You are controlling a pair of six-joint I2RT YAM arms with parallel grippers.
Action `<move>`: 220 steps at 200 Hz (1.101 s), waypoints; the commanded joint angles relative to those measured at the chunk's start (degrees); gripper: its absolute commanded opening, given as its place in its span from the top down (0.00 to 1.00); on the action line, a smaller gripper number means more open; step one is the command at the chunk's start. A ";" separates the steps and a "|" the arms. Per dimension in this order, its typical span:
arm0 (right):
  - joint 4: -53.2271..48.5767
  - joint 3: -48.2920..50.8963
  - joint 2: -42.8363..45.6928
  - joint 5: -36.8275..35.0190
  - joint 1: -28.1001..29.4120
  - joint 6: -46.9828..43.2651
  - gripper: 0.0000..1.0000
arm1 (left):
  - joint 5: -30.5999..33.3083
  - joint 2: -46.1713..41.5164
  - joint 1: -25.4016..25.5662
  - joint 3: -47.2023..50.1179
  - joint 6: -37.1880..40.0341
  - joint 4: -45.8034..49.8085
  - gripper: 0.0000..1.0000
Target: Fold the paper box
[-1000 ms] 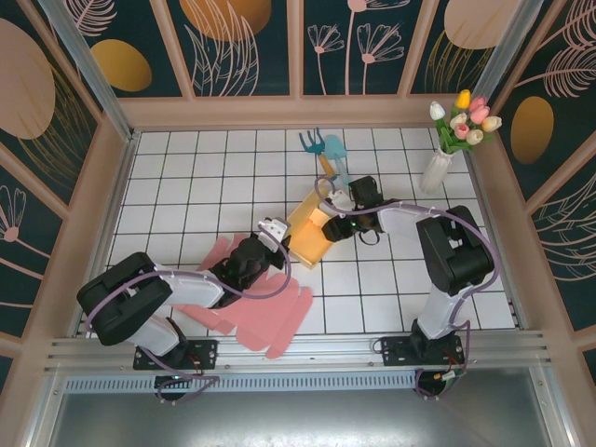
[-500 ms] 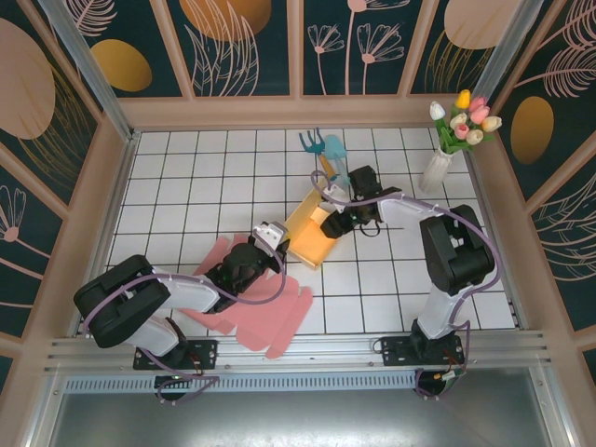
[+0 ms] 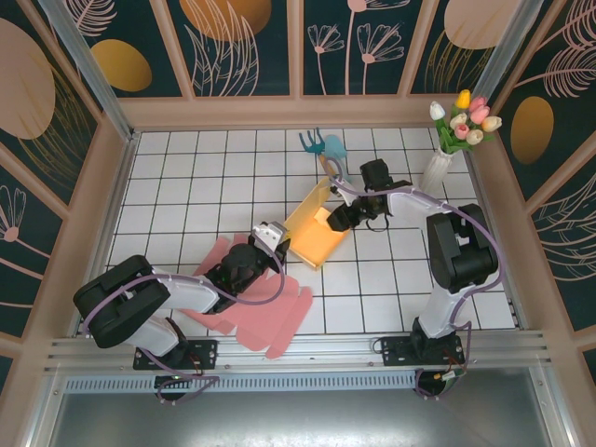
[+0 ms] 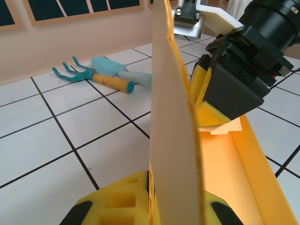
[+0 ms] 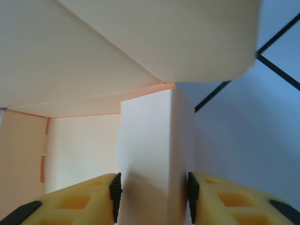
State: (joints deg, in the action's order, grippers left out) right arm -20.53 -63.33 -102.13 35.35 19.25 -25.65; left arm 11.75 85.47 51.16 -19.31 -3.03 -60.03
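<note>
The yellow paper box (image 3: 315, 233) lies half folded in the middle of the tiled table, one long wall raised. My left gripper (image 3: 271, 237) is shut on the box's near-left wall; in the left wrist view that wall (image 4: 173, 117) rises edge-on from between the yellow fingers (image 4: 117, 206). My right gripper (image 3: 344, 216) straddles the box's far-right end. In the right wrist view its pads (image 5: 115, 192) are on both sides of a doubled-over flap (image 5: 154, 154) of the box. The right gripper (image 4: 234, 79) also shows as a black block at the box's far end.
Flat pink paper sheets (image 3: 256, 312) lie under and beside the left arm. A teal rake and trowel (image 3: 321, 147) lie behind the box, also in the left wrist view (image 4: 101, 77). A white vase of tulips (image 3: 445, 140) stands at the back right.
The right gripper has moved up and its jaws have closed in on the flap. The box has swung out wider and lies flatter. The left gripper has kept its hold.
</note>
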 commanded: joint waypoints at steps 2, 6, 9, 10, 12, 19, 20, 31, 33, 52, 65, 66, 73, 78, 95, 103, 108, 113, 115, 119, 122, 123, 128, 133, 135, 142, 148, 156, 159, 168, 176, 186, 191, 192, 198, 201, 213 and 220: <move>-0.43 -1.03 -1.87 -4.27 2.03 -0.10 0.62 | -3.02 -0.92 0.24 -0.09 -0.33 -3.62 1.00; -0.06 -0.90 -1.99 -5.24 2.32 -0.11 0.63 | -3.17 -0.78 0.21 -0.11 -0.47 -3.60 1.00; 0.27 -0.72 -1.98 -5.89 2.46 -0.10 0.65 | -3.22 -0.68 0.20 -0.19 -0.61 -3.67 1.00; 0.38 -0.69 -2.04 -6.08 2.55 -0.10 0.65 | -3.22 -0.71 0.23 -0.20 -0.64 -3.64 1.00; 0.58 -0.55 -2.01 -6.50 2.59 -0.06 0.66 | -3.22 -0.67 0.23 -0.20 -0.66 -3.63 1.00; 1.70 -0.23 -1.93 -8.52 2.94 0.28 0.69 | -3.22 -0.57 0.20 -0.33 -0.83 -3.63 1.00; 1.84 -0.13 -1.89 -8.84 2.96 0.31 0.70 | -3.22 -0.53 0.19 -0.36 -0.88 -3.61 1.00; 3.53 0.67 -1.51 -11.49 3.46 0.67 0.74 | -3.47 -0.28 0.20 -0.42 -1.21 -3.79 1.00; 3.83 0.84 -1.39 -12.09 3.55 0.68 0.75 | -3.48 -0.28 0.20 -0.45 -1.31 -3.85 1.00; 7.59 2.67 -0.30 -19.15 4.60 1.37 0.79 | -3.12 0.09 0.21 -0.46 -2.62 -3.82 1.00; 11.53 5.15 0.90 -24.41 5.61 1.35 0.79 | -2.29 0.14 0.19 -0.56 -4.10 -3.40 1.00; 11.81 5.41 0.98 -24.78 5.71 1.33 0.79 | -2.18 0.14 0.18 -0.56 -4.23 -3.37 1.00; 14.06 6.64 1.55 -27.72 6.34 1.30 0.78 | -1.84 -0.03 0.24 -0.56 -5.33 -3.07 1.00; 15.70 7.65 1.96 -29.57 6.74 1.30 0.78 | -1.65 -0.19 0.19 -0.55 -6.07 -2.73 1.00; 21.12 10.97 3.41 -33.52 7.81 1.11 0.74 | -3.15 -1.10 0.21 -0.25 -8.44 -1.99 1.00; 23.65 12.47 4.12 -34.39 8.23 0.88 0.73 | -4.60 -1.48 0.20 -0.07 -9.15 -1.91 1.00; 25.11 13.39 4.56 -34.84 8.28 0.93 0.74 | -5.51 -1.73 0.20 0.04 -9.57 -1.87 1.00; 26.53 14.15 4.96 -35.37 8.36 1.07 0.74 | -6.47 -1.84 0.21 0.15 -10.06 -1.69 1.00; 27.02 14.41 5.08 -35.53 8.35 1.11 0.75 | -6.85 -1.92 0.20 0.13 -10.20 -1.61 1.00; 28.08 14.94 5.41 -35.86 8.44 1.26 0.76 | -7.55 -1.97 0.24 0.15 -10.65 -1.51 1.00; 28.89 15.39 5.56 -35.96 8.55 1.34 0.77 | -8.16 -1.93 0.20 0.13 -11.02 -1.37 1.00; 29.11 15.54 5.64 -35.96 8.58 1.37 0.78 | -8.33 -1.91 0.19 0.14 -11.16 -1.26 1.00; 30.50 16.37 6.14 -37.58 8.69 1.35 0.81 | -9.31 -1.76 0.21 0.08 -11.79 -1.09 1.00; 32.10 17.07 6.56 -38.78 8.96 1.14 0.85 | -10.22 -1.46 0.26 -0.06 -12.50 -0.80 1.00; 32.68 17.44 6.65 -39.37 9.08 1.09 0.86 | -10.49 -1.41 0.22 -0.06 -12.79 -0.68 1.00; 34.89 18.68 7.15 -42.08 9.52 0.67 0.89 | -11.12 -1.09 0.18 -0.11 -13.78 -0.29 1.00; 36.86 19.76 7.53 -44.30 9.75 0.23 0.90 | -10.95 -0.93 0.25 -0.04 -14.74 0.23 1.00; 38.95 20.83 7.73 -47.32 9.85 -0.30 0.91 | -9.87 -0.96 0.23 0.04 -15.83 1.24 1.00; 39.71 21.19 7.73 -48.93 9.85 -0.50 0.91 | -9.33 -1.05 0.25 0.06 -16.26 1.66 1.00; 41.71 21.85 7.27 -53.94 9.85 -1.29 0.91 | -7.35 -1.62 0.19 0.15 -17.41 3.21 1.00; 43.15 22.15 6.48 -58.63 9.86 -2.23 0.91 | -5.36 -2.41 0.23 0.19 -18.21 4.68 1.00; 44.85 22.41 5.68 -62.97 9.80 -3.21 0.91 | -3.04 -3.75 0.19 0.26 -19.05 6.47 1.00; 45.54 22.54 5.40 -64.21 9.82 -3.64 0.90 | -2.29 -4.42 0.24 0.40 -19.28 7.13 1.00; 45.65 22.54 5.38 -64.33 9.79 -3.72 0.90 | -2.14 -4.60 0.20 0.45 -19.29 7.30 1.00; 46.13 22.68 5.14 -65.20 9.80 -3.87 0.90 | -1.60 -5.50 0.26 0.65 -19.42 7.78 1.00; 46.38 22.76 5.18 -65.57 9.87 -3.89 0.90 | -1.39 -6.00 0.25 0.80 -19.39 7.93 1.00; 47.59 23.06 5.16 -66.77 10.14 -4.29 0.89 | -0.88 -7.31 0.24 1.07 -19.42 8.53 1.00; 48.21 23.52 5.20 -66.81 10.52 -4.99 0.89 | -0.61 -7.70 0.24 0.99 -19.30 8.93 1.00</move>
State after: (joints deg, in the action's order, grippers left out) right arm 18.90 -41.08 -95.07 -6.63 33.30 -29.19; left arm 11.11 81.82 50.52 -19.40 -17.52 -54.68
